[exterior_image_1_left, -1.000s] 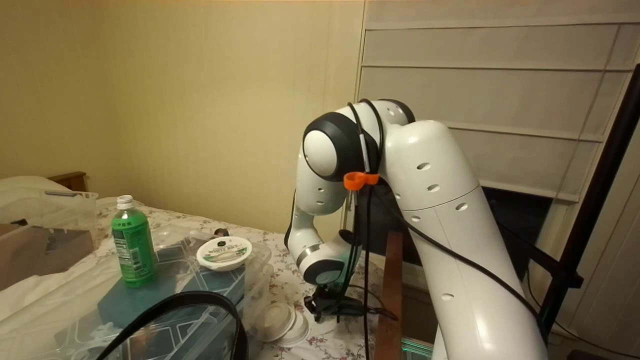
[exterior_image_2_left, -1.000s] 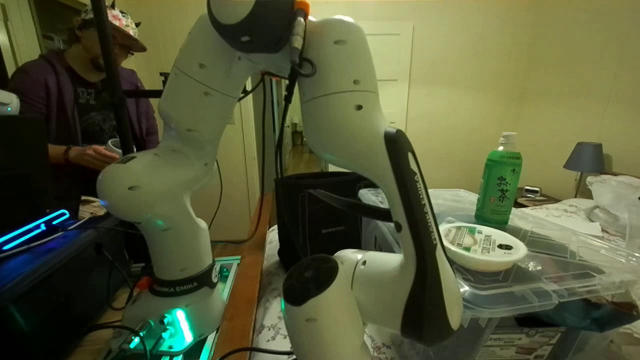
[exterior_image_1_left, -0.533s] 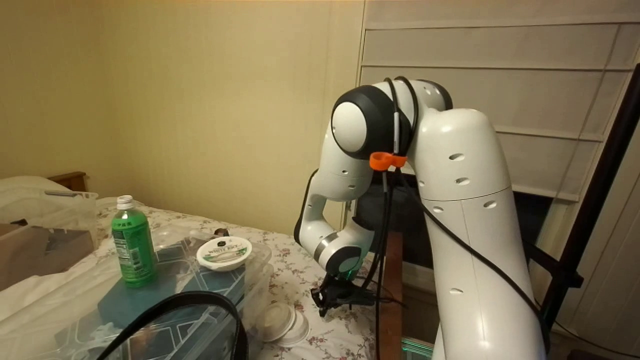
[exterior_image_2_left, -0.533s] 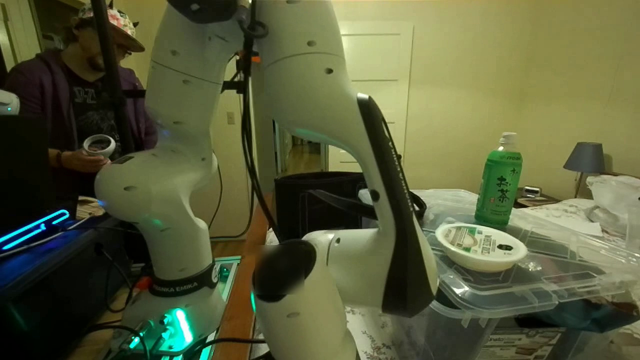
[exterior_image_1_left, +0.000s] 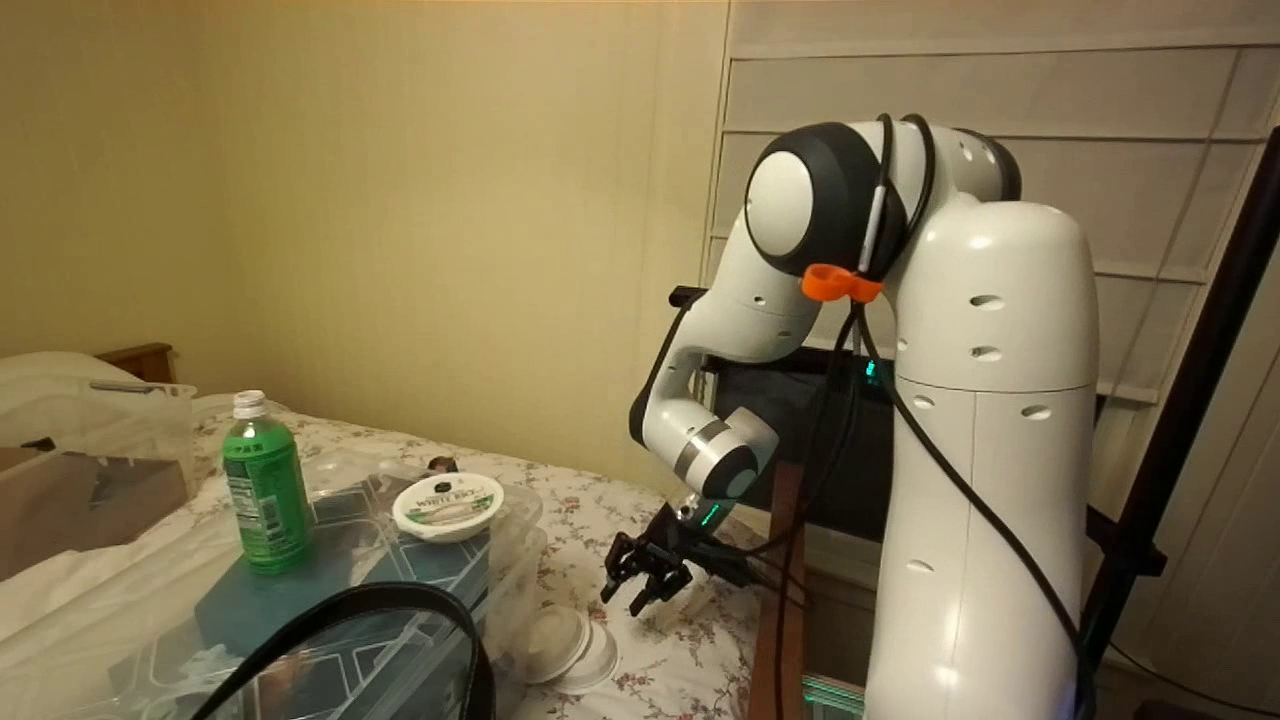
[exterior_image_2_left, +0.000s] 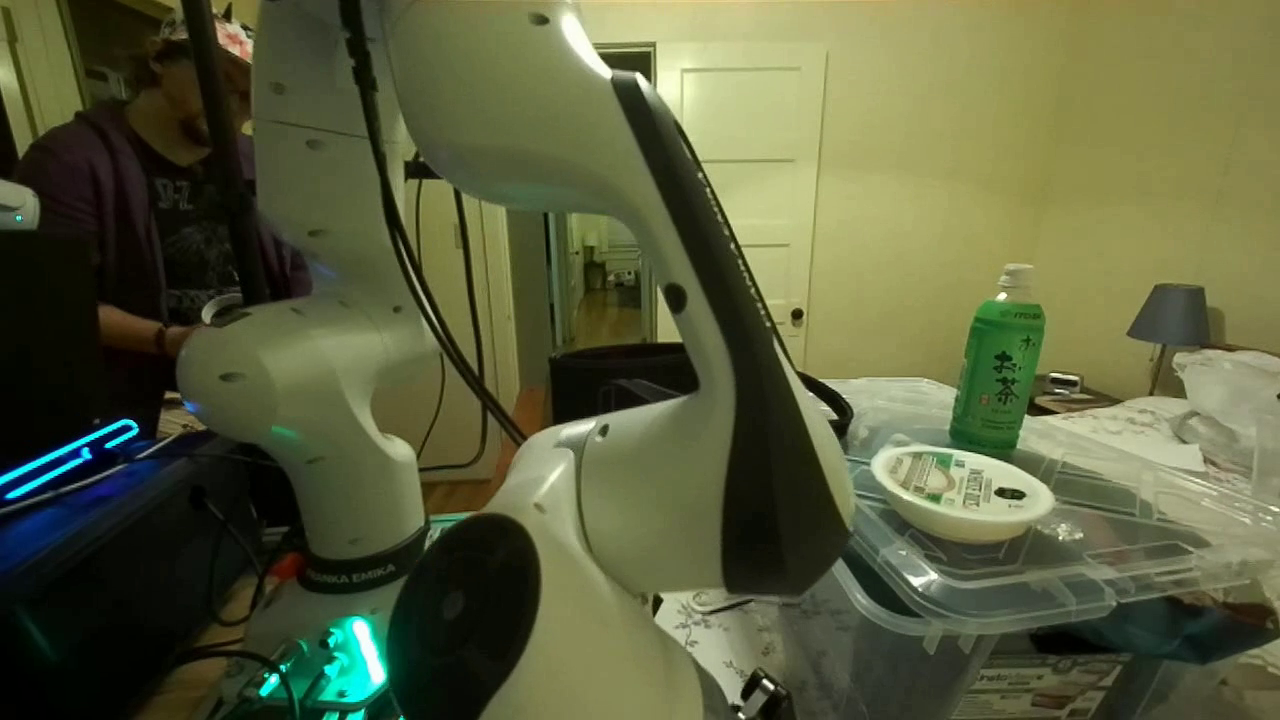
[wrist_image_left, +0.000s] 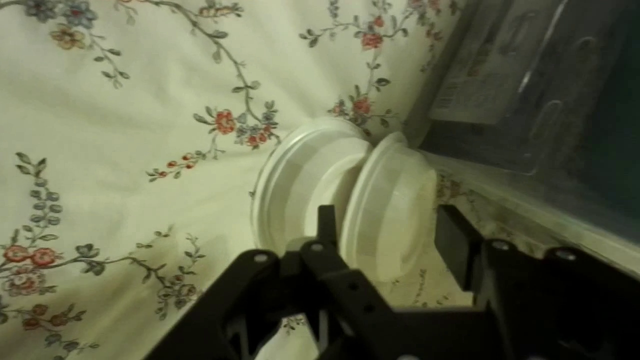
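My gripper (wrist_image_left: 389, 231) stands open in the wrist view, its dark fingers (wrist_image_left: 457, 250) spread apart with nothing held. Two white plastic bowls lie tilted against each other beyond the fingertips: a left bowl (wrist_image_left: 300, 170) and a right bowl (wrist_image_left: 387, 210). From the camera, the right bowl appears between the fingers, and the left finger covers part of the left bowl. In an exterior view the gripper (exterior_image_1_left: 625, 592) hangs over the flowered sheet (exterior_image_1_left: 680, 660), just beyond the bowls (exterior_image_1_left: 553, 645) and apart from them. A fingertip part (exterior_image_2_left: 765, 695) barely shows in an exterior view.
A clear plastic bin (exterior_image_2_left: 1000, 590) stands beside the bowls. On its lid are a white rice bowl (exterior_image_1_left: 448, 508) and a green tea bottle (exterior_image_1_left: 268, 495). A black bag strap (exterior_image_1_left: 400, 595) arches in front. A wooden bed rail (exterior_image_1_left: 780, 600) runs near the arm; a person (exterior_image_2_left: 150, 220) stands behind.
The arm has drawn back toward its base, its elbow rising. The gripper has tilted and its fingers have spread from shut to open. The bowls, bottle and bin look unmoved.
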